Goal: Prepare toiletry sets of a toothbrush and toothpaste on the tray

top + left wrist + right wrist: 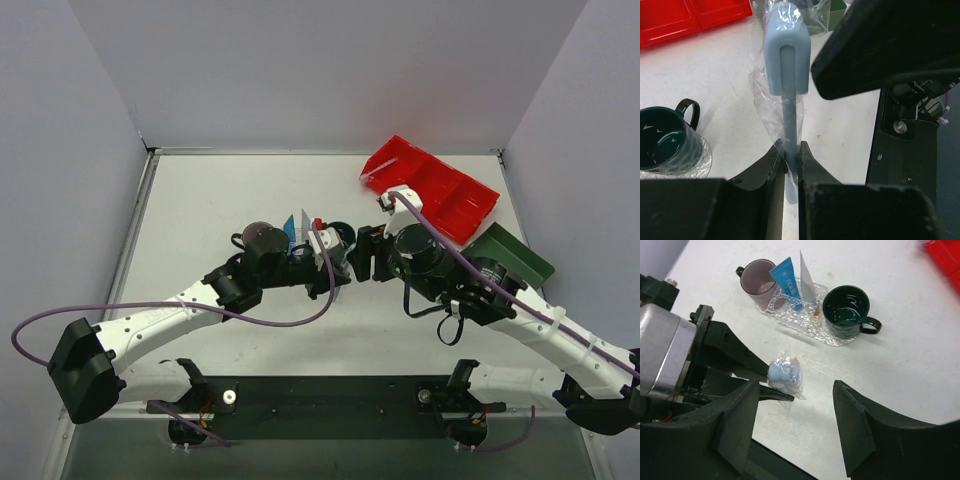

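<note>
From above, my left pincer [338, 262] and my right pincer [366, 256] meet tip to tip, with the red bin [430, 190] beyond the right one. On my left wrist camera, my jaws are clamped on the slim stem of the toothbrush [786, 55], pale blue in clear wrapping, which juts straight out past my fingertips. The green mug [662, 140] sits off to their left on the tray [702, 161]. On my right wrist camera, my right pincer stands wide apart, gripping nothing. The wrapped brush head lies just ahead of it. Farther ahead, the tray carries the mauve cup [757, 282], blue tube [786, 277], white tube [806, 275] and mug.
</note>
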`<move>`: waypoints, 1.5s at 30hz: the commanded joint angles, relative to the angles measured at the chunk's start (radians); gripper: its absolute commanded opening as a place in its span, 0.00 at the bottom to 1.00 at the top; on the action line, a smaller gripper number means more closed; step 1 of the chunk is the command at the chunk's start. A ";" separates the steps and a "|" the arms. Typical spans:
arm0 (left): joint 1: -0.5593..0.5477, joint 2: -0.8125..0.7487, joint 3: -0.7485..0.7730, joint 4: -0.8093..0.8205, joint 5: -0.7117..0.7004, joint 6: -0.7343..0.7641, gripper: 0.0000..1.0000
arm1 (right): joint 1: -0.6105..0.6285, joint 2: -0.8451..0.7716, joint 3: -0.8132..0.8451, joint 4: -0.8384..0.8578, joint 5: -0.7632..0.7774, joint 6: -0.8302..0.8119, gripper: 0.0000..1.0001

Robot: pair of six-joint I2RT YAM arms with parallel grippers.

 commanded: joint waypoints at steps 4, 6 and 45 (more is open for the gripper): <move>0.001 -0.010 0.044 0.015 0.005 -0.017 0.00 | 0.007 0.026 0.042 0.040 0.106 -0.052 0.51; 0.002 -0.013 0.044 0.015 0.005 -0.017 0.00 | 0.007 0.026 0.036 0.049 0.095 -0.052 0.45; 0.005 -0.018 0.049 0.000 -0.003 -0.008 0.30 | 0.006 0.043 -0.007 0.117 0.067 -0.038 0.03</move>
